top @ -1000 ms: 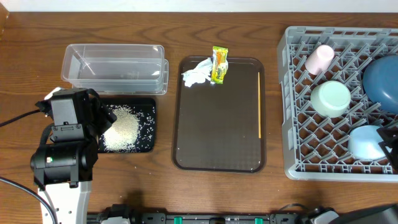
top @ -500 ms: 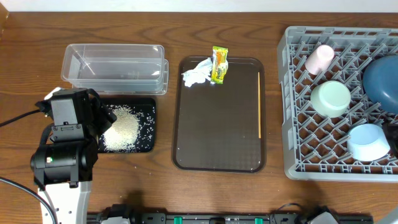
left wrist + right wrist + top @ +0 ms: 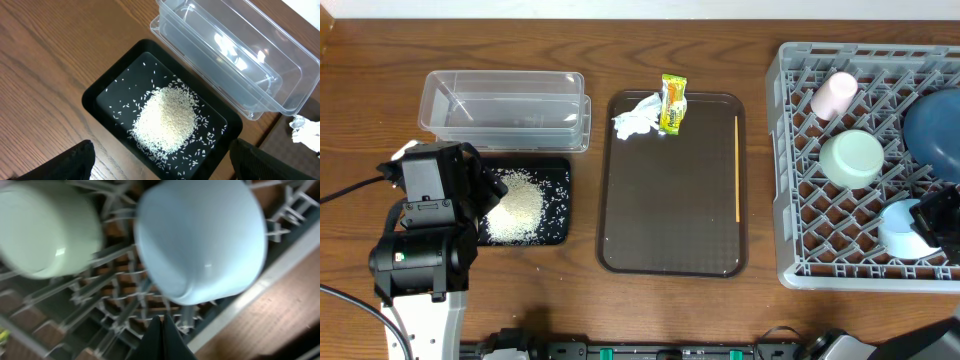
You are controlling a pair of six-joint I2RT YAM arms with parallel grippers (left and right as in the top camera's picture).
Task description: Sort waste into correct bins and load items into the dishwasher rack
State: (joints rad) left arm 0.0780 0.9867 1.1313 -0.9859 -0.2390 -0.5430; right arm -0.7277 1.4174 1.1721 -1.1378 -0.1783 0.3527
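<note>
blue bowl (image 3: 901, 230), nr rack (image 3: 860, 277) front edge

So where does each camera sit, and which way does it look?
Overhead: fixed above the table, facing straight down on black tray, clear container and grey rack; left arm shows.
Left wrist: looks down on the rice; open fingers at bottom corners.
Right wrist: close above mint bowl and light-blue bowl; closed fingertips show.
Shared: overhead also sees rice and both bowls.

table (image 3: 620, 30): grained wood | rack (image 3: 790, 150): grey plastic | bowls (image 3: 200, 240): glossy
</note>
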